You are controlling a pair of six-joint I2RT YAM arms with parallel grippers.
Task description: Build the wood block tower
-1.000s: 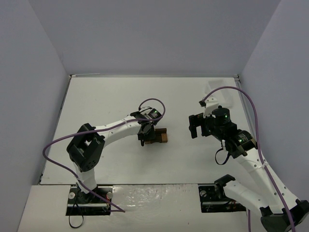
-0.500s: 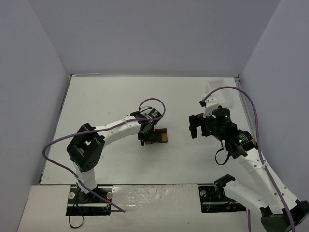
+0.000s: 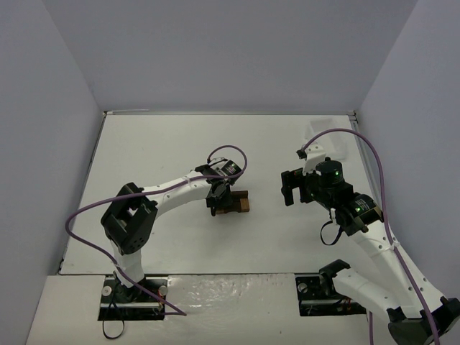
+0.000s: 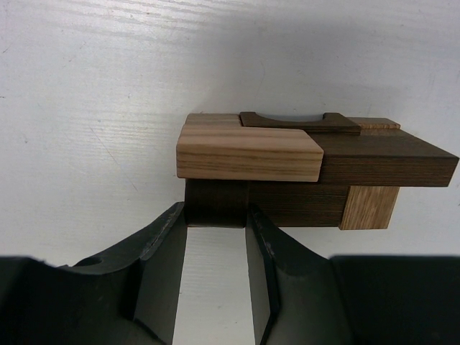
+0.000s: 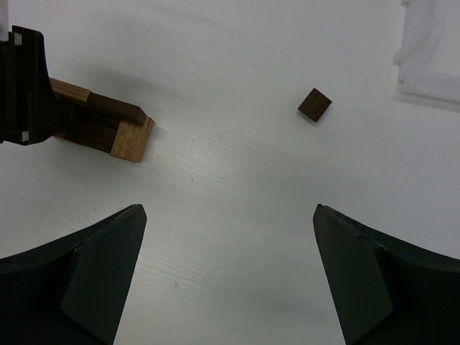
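At the left gripper (image 4: 215, 215): narrow jaws, pinching a small dark block at the left end of the wood block tower (image 4: 316, 165). Shows no shift against a second ago: same spot, same narrow gap, same tower outline from above. Reads as the end of a placing move rather than a steadying hold, so adds a small block to the stack.

On the bottom block: a tan block (image 4: 248, 153) across the near left, a longer dark block (image 4: 388, 162) running right, and a short tan piece (image 4: 368, 207) tucked under its right end. Looks low and long rather than tall, hence probably early in the build.

Well to the right of the tower: the right gripper (image 5: 228, 212), spread wide, holding nothing, hovering over the white table (image 5: 237, 165). Equally unmoved over the last second.

Farther right of the tower, well apart from it: a loose dark block (image 5: 315, 105), lying flat and untouched. Beyond that, farthest from the tower: the white tray (image 5: 431, 65), only partly in view.

Probably leaves the loose block as the next piece to fetch, with the wide right jaws suited to it and the left pinch about to let go of its placed block.
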